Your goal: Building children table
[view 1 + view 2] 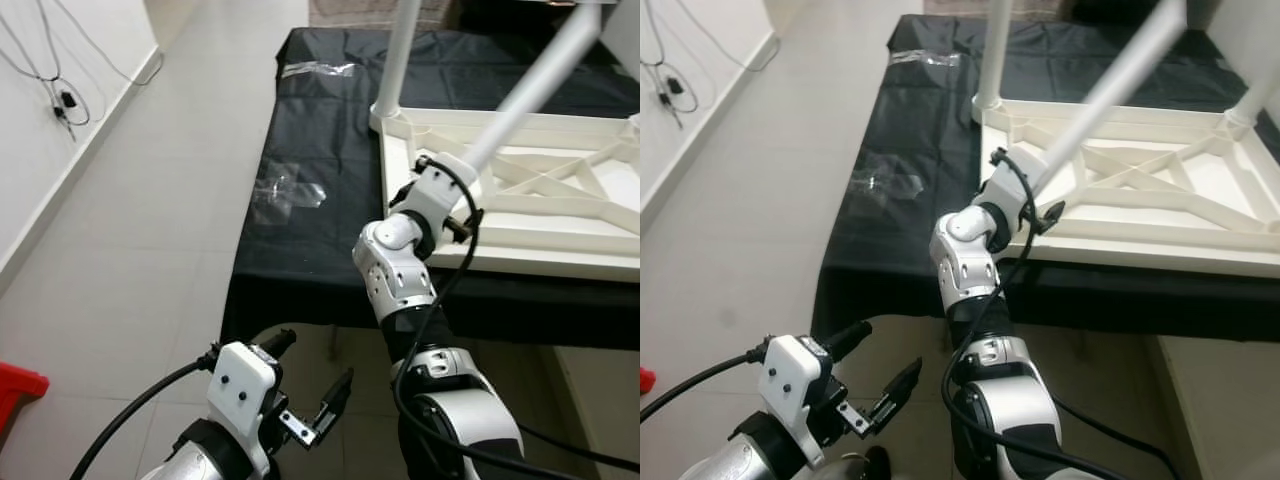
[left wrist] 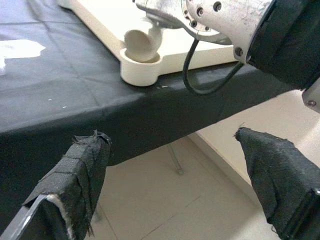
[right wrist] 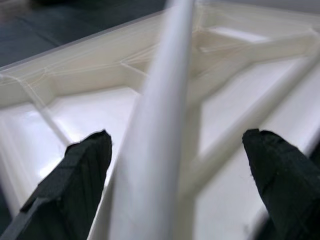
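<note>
My right gripper (image 3: 175, 165) stood open around a leg (image 3: 155, 130); the left wrist view showed that leg's foot out of the tabletop (image 1: 560, 230) socket (image 2: 140, 62), at its rim. My left gripper (image 1: 315, 385) hung open.

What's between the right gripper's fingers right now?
A white table leg runs between the right gripper's open fingers, neither pad clearly touching it, in the right wrist view. Behind it lies the upturned white tabletop.

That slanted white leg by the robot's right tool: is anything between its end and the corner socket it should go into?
Nothing visible. The white leg is tilted, its end out at the rim of the corner socket of the upturned tabletop, with the right tool open around it. The left tool hangs open just off the edge of the black-covered table.
</note>
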{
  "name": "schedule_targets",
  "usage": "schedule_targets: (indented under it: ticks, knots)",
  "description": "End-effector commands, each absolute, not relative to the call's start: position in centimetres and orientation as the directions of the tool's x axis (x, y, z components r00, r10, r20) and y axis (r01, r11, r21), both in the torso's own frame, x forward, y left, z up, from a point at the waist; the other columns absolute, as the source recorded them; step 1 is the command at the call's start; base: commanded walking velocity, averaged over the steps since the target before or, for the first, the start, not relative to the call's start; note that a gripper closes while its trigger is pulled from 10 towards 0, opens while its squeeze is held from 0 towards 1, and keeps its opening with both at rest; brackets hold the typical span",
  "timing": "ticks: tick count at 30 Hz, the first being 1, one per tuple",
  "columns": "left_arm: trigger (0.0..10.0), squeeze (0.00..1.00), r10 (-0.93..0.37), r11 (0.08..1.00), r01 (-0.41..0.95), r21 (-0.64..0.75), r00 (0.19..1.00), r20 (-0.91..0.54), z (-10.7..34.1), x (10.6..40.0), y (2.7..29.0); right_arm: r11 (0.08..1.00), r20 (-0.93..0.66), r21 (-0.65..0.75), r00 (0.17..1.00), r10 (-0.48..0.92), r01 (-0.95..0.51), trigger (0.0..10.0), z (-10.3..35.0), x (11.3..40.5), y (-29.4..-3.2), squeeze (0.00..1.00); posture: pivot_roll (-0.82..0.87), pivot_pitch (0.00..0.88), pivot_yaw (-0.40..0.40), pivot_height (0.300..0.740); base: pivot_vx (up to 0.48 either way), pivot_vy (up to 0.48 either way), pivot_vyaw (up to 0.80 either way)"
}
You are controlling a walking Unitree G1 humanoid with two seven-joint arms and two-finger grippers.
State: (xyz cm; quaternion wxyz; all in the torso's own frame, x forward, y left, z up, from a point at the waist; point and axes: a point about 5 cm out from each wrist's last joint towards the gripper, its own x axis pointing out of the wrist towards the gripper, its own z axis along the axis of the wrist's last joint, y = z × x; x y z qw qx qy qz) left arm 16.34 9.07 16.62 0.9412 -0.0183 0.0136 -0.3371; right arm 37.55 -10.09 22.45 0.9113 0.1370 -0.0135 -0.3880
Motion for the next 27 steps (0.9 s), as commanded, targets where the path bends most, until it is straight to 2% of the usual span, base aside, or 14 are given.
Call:
schedule_targets:
  ticks: [1, 2, 3, 5, 6, 7, 8, 12, 13, 14, 15, 27]
  knots:
    - [10.0, 0.0, -0.631, 0.776, 0.629, -0.051, 0.775, -0.039, 16.0, 16.1, 9.1, 0.684, -0.207, 0.255, 0.73, -0.652, 0.683, 0.0, 19.9, 36.9, -7.8, 1.0, 0.16, 0.192, -0.011, 0.74, 0.0, 0.0, 0.0]
    - [10.0, 0.0, -0.631, 0.776, 0.629, -0.051, 0.775, -0.039, 16.0, 16.1, 9.1, 0.684, -0.207, 0.255, 0.73, -0.652, 0.683, 0.0, 19.9, 36.9, -7.8, 1.0, 0.16, 0.192, -0.011, 0.74, 0.0, 0.0, 0.0]
    - [10.0, 0.0, -0.627, 0.779, 0.625, -0.049, 0.778, -0.039, 16.0, 16.1, 9.1, 0.681, -0.212, 0.265, 0.73, -0.649, 0.682, 0.0, 19.9, 37.0, -7.9, 0.91, 0.16, 0.19, -0.01, 0.74, 0.0, 0.0, 0.0]
    - [10.0, 0.0, -0.627, 0.779, 0.625, -0.049, 0.778, -0.04, 15.9, 16.1, 9.1, 0.681, -0.212, 0.27, 0.732, -0.648, 0.681, 0.0, 19.9, 37.0, -8.0, 0.91, 0.16, 0.19, -0.01, 0.74, 0.0, 0.0, 0.0]
    - [10.0, 0.0, -0.626, 0.78, 0.624, -0.047, 0.779, -0.04, 15.9, 16.2, 9.1, 0.685, -0.207, 0.27, 0.736, -0.645, 0.676, 0.0, 20.0, 37.1, -8.0, 0.6, 0.15, 0.187, -0.011, 0.74, 0.0, 0.0, 0.0]
    - [10.0, 0.0, -0.625, 0.781, 0.623, -0.047, 0.78, -0.04, 15.9, 16.2, 9.2, 0.685, -0.208, 0.274, 0.737, -0.643, 0.675, 0.0, 20.0, 37.1, -8.1, 0.6, 0.15, 0.186, -0.014, 0.74, 0.0, 0.0, 0.0]
    - [10.0, 0.0, -0.622, 0.783, 0.621, -0.045, 0.782, -0.041, 15.8, 16.2, 9.2, 0.687, -0.204, 0.278, 0.74, -0.641, 0.672, 0.0, 20.1, 37.2, -8.1, 0.0, 0.15, 0.183, -0.012, 0.74, 0.0, 0.0, 0.0]
    - [10.0, 0.0, -0.62, 0.785, 0.618, -0.042, 0.784, -0.042, 15.8, 16.3, 9.3, 0.693, -0.191, 0.29, 0.75, -0.634, 0.66, 0.0, 20.5, 37.4, -8.2, 0.0, 0.15, 0.179, -0.012, 0.74, 0.0, 0.0, 0.0]
    - [10.0, 0.0, -0.62, 0.785, 0.618, -0.042, 0.784, -0.042, 15.7, 16.4, 9.3, 0.698, -0.178, 0.294, 0.755, -0.631, 0.653, 0.8, 20.8, 37.5, -8.3, 0.0, 0.15, 0.174, -0.013, 0.74, 0.0, 0.0, 0.0]
    - [10.0, 0.0, -0.619, 0.786, 0.617, -0.042, 0.785, -0.042, 15.7, 16.4, 9.3, 0.698, -0.169, 0.299, 0.756, -0.632, 0.651, 6.9, 21.1, 37.6, -8.4, 0.0, 0.15, 0.174, -0.013, 0.74, 0.0, 0.0, 0.0]
    - [10.0, 0.0, -0.616, 0.787, 0.615, -0.044, 0.786, -0.042, 15.6, 16.5, 9.3, 0.695, -0.167, 0.305, 0.755, -0.634, 0.651, 10.0, 21.3, 37.7, -8.6, 0.0, 0.15, 0.169, -0.014, 0.74, 0.0, 0.0, 0.0]
    - [10.0, 0.0, -0.611, 0.792, 0.609, -0.043, 0.791, -0.042, 15.2, 16.9, 9.4, 0.661, -0.215, 0.382, 0.758, -0.616, 0.646, 10.0, 24.3, 39.8, -11.1, 0.0, 0.15, 0.158, -0.022, 0.74, 0.0, 0.0, 0.0]
